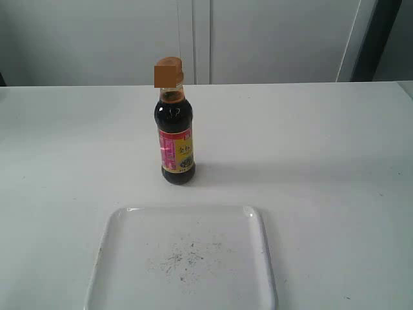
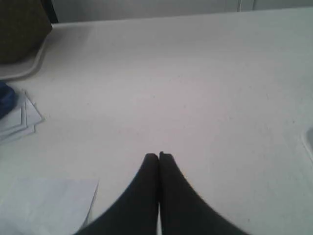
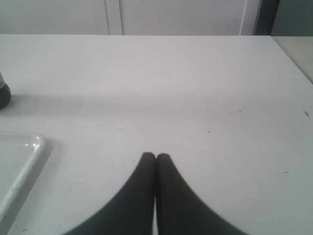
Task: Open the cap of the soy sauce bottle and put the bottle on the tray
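White tabletop (image 1: 322, 161) runs wide and bare around the bottle (image 1: 176, 139), which stands upright near the middle, its cap (image 1: 168, 72) closed. Just in front of it, apart, lies the tray (image 1: 110, 239), its near edge cut off by the frame. Neither arm shows in the exterior view. Left gripper (image 2: 158, 156) and right gripper (image 3: 155, 156) each hover over bare table, fingertips pressed together, holding nothing. Papers (image 2: 19, 120) lie near the left one.
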### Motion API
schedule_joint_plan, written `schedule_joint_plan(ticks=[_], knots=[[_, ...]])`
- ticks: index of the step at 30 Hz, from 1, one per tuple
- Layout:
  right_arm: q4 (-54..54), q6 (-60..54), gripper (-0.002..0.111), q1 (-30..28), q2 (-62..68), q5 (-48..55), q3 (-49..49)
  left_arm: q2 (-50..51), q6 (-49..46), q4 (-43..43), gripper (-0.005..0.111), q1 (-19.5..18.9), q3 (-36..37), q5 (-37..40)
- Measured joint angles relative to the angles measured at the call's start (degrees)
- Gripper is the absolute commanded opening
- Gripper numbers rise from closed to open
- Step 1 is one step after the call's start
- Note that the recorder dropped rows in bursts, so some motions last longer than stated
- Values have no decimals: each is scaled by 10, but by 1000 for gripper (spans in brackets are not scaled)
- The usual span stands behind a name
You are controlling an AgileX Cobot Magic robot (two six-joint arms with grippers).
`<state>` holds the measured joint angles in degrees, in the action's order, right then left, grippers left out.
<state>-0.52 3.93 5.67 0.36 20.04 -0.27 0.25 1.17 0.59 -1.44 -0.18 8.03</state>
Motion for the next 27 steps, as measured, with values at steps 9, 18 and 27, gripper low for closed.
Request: schedule_joint_plan(ticks=[9, 18, 27], knots=[[0, 0, 0, 0, 0, 0, 0, 0, 44, 0, 0, 0, 0, -91], [0, 1, 0, 0, 0, 0, 0, 0, 82, 0, 0, 0, 0, -185], [0, 1, 0, 0, 0, 0, 0, 67, 90, -26, 0, 0, -51, -251]])
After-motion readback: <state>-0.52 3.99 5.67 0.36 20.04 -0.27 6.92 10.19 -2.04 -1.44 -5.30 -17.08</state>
